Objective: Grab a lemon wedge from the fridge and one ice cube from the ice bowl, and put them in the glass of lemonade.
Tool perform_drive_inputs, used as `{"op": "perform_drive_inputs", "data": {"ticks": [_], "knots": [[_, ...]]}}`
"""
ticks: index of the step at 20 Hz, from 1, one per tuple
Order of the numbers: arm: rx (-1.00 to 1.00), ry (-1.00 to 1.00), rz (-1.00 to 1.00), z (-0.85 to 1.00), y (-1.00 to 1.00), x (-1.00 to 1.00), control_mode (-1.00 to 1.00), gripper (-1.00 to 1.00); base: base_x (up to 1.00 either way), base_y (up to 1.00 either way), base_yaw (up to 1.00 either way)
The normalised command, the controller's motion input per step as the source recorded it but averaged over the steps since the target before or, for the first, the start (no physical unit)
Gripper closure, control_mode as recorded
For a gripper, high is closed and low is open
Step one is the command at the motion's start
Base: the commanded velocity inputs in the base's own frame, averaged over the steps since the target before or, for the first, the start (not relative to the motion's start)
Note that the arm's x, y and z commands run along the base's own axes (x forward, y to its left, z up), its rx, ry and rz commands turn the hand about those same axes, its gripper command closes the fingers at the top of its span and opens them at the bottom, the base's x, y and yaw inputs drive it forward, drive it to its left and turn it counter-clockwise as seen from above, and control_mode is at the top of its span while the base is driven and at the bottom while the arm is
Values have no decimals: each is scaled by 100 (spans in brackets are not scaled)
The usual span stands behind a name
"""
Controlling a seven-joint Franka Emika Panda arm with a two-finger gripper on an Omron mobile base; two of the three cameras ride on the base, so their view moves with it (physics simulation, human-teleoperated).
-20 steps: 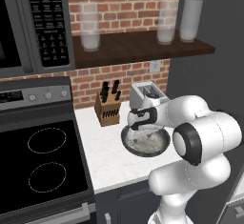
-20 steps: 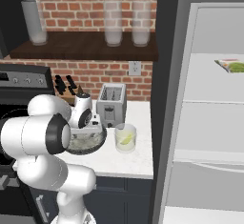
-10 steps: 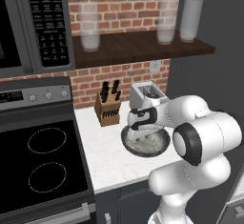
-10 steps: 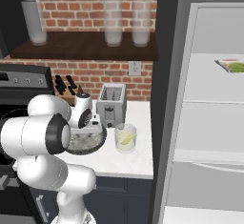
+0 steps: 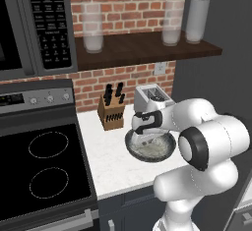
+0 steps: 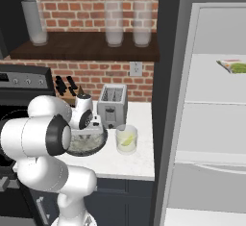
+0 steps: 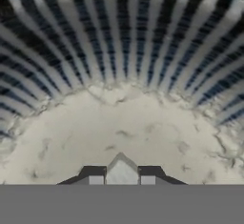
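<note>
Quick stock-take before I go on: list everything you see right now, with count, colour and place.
Ice bowl: one, dark grey, on the counter below the end effector.
Ice cube: one, whitish, between the fingertips.
Glass of lemonade: one, clear, right of the bowl.
Lemon wedge: one, yellow-green, in the glass.
Toaster: one, silver, behind the bowl.
Knife block: one, wooden, by the wall.
Tall glasses: three, frosted, on the shelf.
Fridge: one, open, right.
End effector: closed on the cube.

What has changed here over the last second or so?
The hand, low inside the ice bowl, has closed its fingers around a small pale ice cube. The arm and the glass of lemonade look unmoved.
</note>
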Motion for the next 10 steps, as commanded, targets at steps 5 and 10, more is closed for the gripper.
{"op": "perform_drive_inputs", "data": {"ticks": [5,10], "knots": [[0,-12,4,57,1,-15,-100,100,0,0,0],[-2,-12,4,98,0,-14,-100,100,0,0,0]]}}
